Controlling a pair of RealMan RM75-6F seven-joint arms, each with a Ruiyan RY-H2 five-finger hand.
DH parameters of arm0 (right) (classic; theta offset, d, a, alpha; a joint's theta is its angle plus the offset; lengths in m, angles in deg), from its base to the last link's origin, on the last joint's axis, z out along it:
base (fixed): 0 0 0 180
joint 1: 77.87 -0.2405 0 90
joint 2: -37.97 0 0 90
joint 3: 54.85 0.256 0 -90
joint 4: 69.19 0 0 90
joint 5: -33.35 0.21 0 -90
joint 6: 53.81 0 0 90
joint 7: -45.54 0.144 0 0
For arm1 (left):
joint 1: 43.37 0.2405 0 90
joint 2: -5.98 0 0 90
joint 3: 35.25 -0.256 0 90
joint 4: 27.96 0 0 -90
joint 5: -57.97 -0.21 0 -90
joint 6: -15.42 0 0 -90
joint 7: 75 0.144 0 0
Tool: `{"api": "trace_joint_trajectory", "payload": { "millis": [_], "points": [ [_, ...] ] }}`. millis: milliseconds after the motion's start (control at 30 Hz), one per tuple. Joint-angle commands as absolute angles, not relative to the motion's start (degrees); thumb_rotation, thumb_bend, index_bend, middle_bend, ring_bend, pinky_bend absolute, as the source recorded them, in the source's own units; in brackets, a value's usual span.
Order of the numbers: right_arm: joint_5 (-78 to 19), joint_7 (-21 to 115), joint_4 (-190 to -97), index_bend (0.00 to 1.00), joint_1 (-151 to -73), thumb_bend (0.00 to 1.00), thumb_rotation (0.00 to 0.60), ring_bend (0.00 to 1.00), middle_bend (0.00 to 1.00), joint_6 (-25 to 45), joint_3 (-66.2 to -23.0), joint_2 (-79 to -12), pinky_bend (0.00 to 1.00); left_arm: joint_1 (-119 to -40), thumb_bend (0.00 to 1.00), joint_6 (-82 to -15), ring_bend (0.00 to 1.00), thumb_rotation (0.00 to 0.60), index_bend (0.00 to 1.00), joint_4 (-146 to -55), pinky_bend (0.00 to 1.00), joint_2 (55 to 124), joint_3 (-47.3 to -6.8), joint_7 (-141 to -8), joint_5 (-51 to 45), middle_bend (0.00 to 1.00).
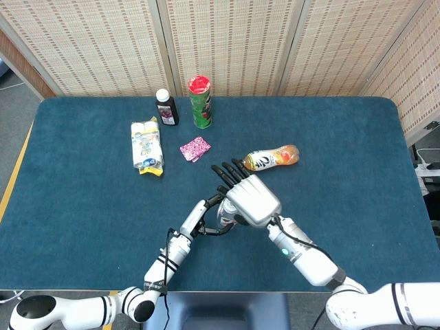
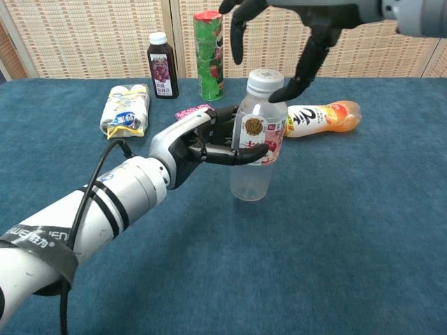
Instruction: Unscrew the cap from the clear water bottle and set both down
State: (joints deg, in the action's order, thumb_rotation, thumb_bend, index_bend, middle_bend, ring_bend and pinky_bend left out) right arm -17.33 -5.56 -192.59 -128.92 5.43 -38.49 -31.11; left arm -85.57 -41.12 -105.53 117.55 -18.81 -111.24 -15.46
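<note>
Blue cloth, head view: your table [image 1: 82,206] runs wide, with bare cloth to the right and along the near left edge.
Head view, right hand: your right hand [image 1: 249,198] sits directly over the clear water bottle [image 1: 224,218], fingers spread and pointing away from you — it hides the cap and most of the bottle here.
Head view, left hand: your left hand [image 1: 204,218] curls in from the left, beside the bottle.
Head view, other things: the orange drink bottle [image 1: 273,158] lies on its side just past your right fingertips; the pink packet [image 1: 195,148], the white wrapped pack [image 1: 146,145], the dark juice bottle [image 1: 166,107] and the green can [image 1: 201,102] stand further back, well apart from the hands.
Chest view, bottle: only here do you see the clear water bottle [image 2: 257,138] upright above the cloth, its white cap [image 2: 266,80] on the neck.
Chest view, left hand: your left hand [image 2: 203,143] grasps the bottle around its label, fingers wrapped across the front.
Chest view, right hand: your right hand [image 2: 307,21] hangs above the cap, fingers apart and holding nothing — one fingertip is just beside the cap's right edge; whether it touches, you cannot tell.
Chest view, room: bare cloth lies in front of the bottle and to its right.
</note>
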Motion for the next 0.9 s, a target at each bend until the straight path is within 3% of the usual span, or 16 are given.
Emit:
{"api": "trace_joint_trajectory", "payload": {
  "millis": [33,267,467,900],
  "points": [
    [-12.8,-10.1,-193.8,0.41,-132.8,0.11,0.6,0.0,0.0,8.7,-38.2,-34.1,0.0,-85.6,0.36,-41.0,0.22,0.6,0.43,-105.8,0.2,117.4,-18.5,-110.5,-15.2,0.46],
    [-8.8,-12.7,-194.5,0.44,-135.7,0.14,0.6,0.0,0.0,12.1,-38.9,-34.3,0.0,-85.3,0.36,-41.1,0.22,0.6,0.43,-106.2,0.2,117.0,-18.7,-109.9,-15.7,0.46],
    [-5.4,-12.1,-195.1,0.44,-137.2,0.27,0.6,0.0,0.0,12.0,-39.5,-32.2,0.0,-85.2,0.36,-40.8,0.22,0.6,0.43,-105.9,0.2,117.0,-19.0,-109.8,-16.2,0.46],
    [-3.2,-9.9,-197.3,0.36,-138.9,0.27,0.6,0.0,0.0,11.7,-42.1,-28.1,0.0,-85.3,0.36,-40.4,0.22,0.6,0.43,-105.2,0.2,116.8,-18.6,-110.6,-16.6,0.46]
  ]
}}
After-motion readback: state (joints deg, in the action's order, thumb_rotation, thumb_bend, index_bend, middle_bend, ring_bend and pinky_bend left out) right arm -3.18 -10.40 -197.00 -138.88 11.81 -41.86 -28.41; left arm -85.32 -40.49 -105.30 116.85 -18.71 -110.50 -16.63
